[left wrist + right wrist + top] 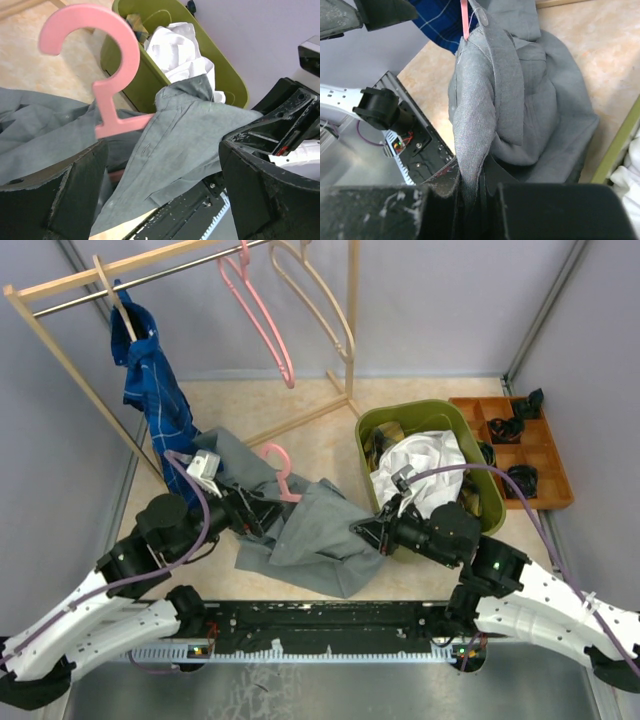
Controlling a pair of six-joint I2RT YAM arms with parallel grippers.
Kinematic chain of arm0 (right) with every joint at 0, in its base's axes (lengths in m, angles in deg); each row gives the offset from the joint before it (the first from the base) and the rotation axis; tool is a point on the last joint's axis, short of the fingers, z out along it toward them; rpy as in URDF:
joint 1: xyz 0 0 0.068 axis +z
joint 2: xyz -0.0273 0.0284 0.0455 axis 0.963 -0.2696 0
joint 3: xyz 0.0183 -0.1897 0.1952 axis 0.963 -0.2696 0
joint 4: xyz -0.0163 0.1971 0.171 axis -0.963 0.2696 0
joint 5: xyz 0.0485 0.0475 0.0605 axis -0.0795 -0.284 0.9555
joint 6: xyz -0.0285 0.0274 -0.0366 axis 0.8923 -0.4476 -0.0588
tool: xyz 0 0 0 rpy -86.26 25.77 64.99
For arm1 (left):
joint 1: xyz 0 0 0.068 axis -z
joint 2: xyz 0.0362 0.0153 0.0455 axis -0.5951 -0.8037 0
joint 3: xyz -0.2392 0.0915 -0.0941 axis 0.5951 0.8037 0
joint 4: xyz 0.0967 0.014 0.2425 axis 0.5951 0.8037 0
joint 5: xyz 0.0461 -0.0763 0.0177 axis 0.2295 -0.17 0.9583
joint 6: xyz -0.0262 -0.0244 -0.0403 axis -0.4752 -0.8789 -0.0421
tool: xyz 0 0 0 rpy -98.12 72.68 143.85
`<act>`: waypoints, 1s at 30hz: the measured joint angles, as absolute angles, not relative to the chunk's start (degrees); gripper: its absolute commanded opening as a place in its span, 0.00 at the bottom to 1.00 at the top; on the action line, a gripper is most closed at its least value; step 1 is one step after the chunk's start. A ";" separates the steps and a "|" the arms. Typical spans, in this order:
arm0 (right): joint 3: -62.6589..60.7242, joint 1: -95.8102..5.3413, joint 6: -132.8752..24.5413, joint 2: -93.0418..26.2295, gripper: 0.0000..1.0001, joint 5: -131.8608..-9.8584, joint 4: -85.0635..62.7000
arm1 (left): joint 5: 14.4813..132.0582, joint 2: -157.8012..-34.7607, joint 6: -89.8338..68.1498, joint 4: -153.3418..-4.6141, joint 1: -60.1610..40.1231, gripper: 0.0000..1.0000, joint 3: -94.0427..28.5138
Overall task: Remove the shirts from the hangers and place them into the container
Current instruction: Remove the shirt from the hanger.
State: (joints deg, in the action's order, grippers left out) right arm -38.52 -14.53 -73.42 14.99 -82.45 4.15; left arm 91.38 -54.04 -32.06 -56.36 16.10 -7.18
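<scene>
Right gripper (472, 195) is pinching a fold of the grey shirt (520, 100), which we see sprawled just beside the container (412, 408). Left gripper (162, 160) has its fingers spread wide, pink hanger (110, 70) just ahead.

Left arm (90, 605) and right arm (545, 595) rise from the lower corners of the overhead frame, wrists angled toward the centre.
The left gripper (258, 512), centre-left, points right with jaws spread wide; the right gripper (366, 530), centre-right, points left, jaws pinched on a fold of the grey shirt (520, 100).
</scene>
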 measured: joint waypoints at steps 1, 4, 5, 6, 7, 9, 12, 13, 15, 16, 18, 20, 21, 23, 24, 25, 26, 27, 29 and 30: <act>-38.80 -14.53 -74.07 14.94 0.00 -81.79 3.97 | 90.87 -54.70 -32.76 -56.78 16.10 0.90 -7.16; -39.48 -14.53 -75.17 14.59 0.00 -80.06 3.36 | 90.66 -56.53 -35.29 -57.69 16.10 0.85 -6.86; -39.50 -14.53 -75.43 14.40 0.00 -79.71 3.29 | 90.74 -57.19 -35.95 -57.74 16.10 0.83 -6.72; -39.50 -14.53 -75.60 14.09 0.00 -79.34 3.05 | 90.92 -57.89 -36.74 -57.65 16.10 0.81 -6.66; -39.50 -14.53 -75.73 13.72 0.00 -79.04 2.79 | 91.05 -58.46 -37.22 -57.59 16.10 0.80 -6.64; -39.48 -14.53 -75.93 13.24 0.00 -78.66 2.62 | 91.49 -59.66 -38.09 -57.48 16.10 0.77 -6.64; -39.50 -14.53 -76.00 12.91 0.00 -78.25 2.62 | 92.65 -61.45 -38.59 -56.67 16.10 0.74 -6.64; -39.50 -14.53 -76.00 12.93 0.00 -78.14 2.57 | 93.02 -61.74 -38.73 -56.21 16.10 0.73 -6.64; -39.50 -14.53 -76.02 12.93 0.00 -77.90 2.51 | 94.31 -62.30 -39.18 -54.96 16.10 0.72 -6.64; -39.50 -14.53 -76.02 12.93 0.00 -77.83 2.51 | 94.96 -62.48 -39.38 -54.29 16.10 0.72 -6.64; -39.48 -14.53 -76.04 12.95 0.00 -77.68 2.51 | 96.36 -62.76 -39.80 -53.06 16.10 0.71 -6.64; -39.48 -14.53 -76.08 13.09 0.00 -77.40 2.53 | 97.56 -62.83 -40.21 -52.32 16.10 0.70 -6.64; -39.50 -14.53 -76.11 13.17 0.00 -77.09 2.53 | 98.11 -62.87 -40.41 -52.12 16.10 0.70 -6.64; -39.50 -14.53 -76.13 13.41 0.00 -76.26 2.57 | 98.79 -63.09 -40.69 -51.97 16.10 0.66 -6.64; -39.50 -14.53 -76.15 13.57 0.00 -75.78 2.64 | 98.98 -63.35 -40.91 -51.97 16.10 0.62 -6.64; -39.50 -14.53 -76.13 13.79 0.00 -75.32 2.70 | 99.07 -63.70 -41.11 -51.97 16.10 0.59 -6.64; -39.50 -14.53 -76.15 14.07 0.00 -74.86 2.86 | 99.07 -64.27 -41.33 -51.97 16.10 0.57 -6.64; -39.54 -14.53 -76.17 14.46 0.00 -74.47 2.97 | 99.05 -64.88 -41.57 -51.97 16.10 0.54 -6.64; -40.18 -14.53 -76.35 15.73 0.00 -74.14 3.14 | 98.90 -65.95 -41.83 -51.90 16.10 0.47 -6.64; -40.59 -14.53 -76.45 16.52 0.00 -74.10 3.47 | 98.83 -66.50 -42.11 -51.77 16.10 0.45 -6.64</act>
State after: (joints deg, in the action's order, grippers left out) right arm -40.59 -14.53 -76.45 16.52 -74.10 3.47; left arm 98.83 -66.50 -42.11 -51.77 16.10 -6.64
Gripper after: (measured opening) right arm 0.079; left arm 0.517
